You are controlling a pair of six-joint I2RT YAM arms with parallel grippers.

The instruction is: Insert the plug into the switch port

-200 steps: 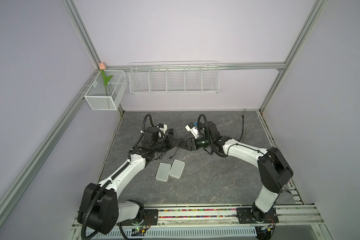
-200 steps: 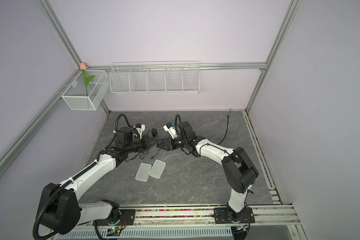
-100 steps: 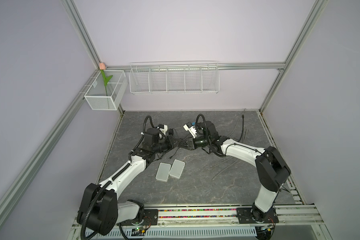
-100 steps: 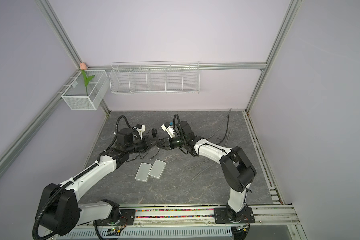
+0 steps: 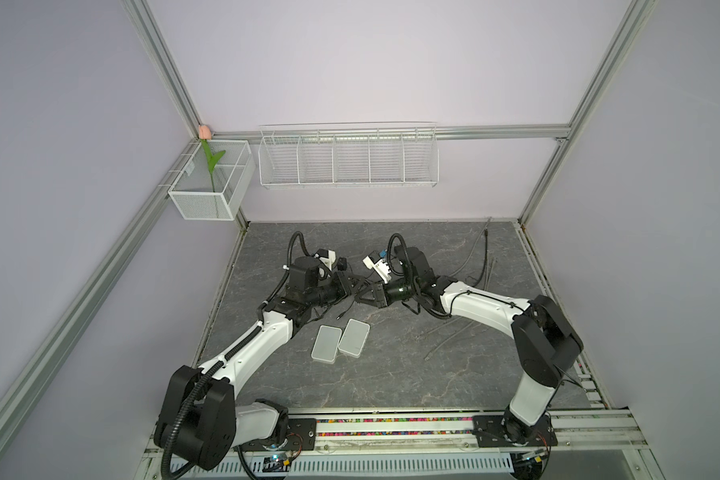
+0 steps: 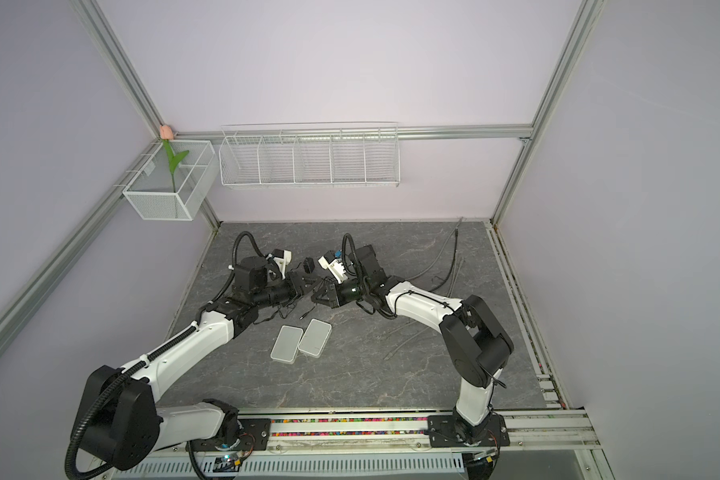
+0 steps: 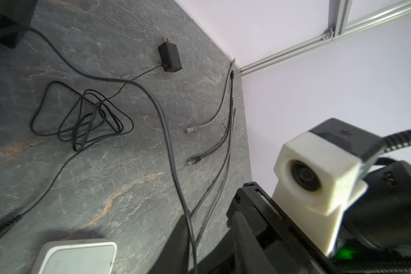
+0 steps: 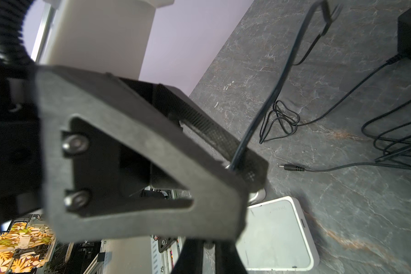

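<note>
Jaws of the right gripper [image 8: 244, 166] are closed on a black cable [image 8: 278, 80], pinched at the very tips. A glint of metal shows there; cannot tell whether it is a plug end. The left gripper [image 5: 348, 286] sits tip to tip with it; open or closed, cannot tell. A loose barrel plug [image 8: 292, 168] lies on the table just beyond the right tips, unheld. One white switch [image 8: 278, 232] is near those tips, partly hidden by a finger, with a second switch [image 5: 326, 343] beside it.
</note>
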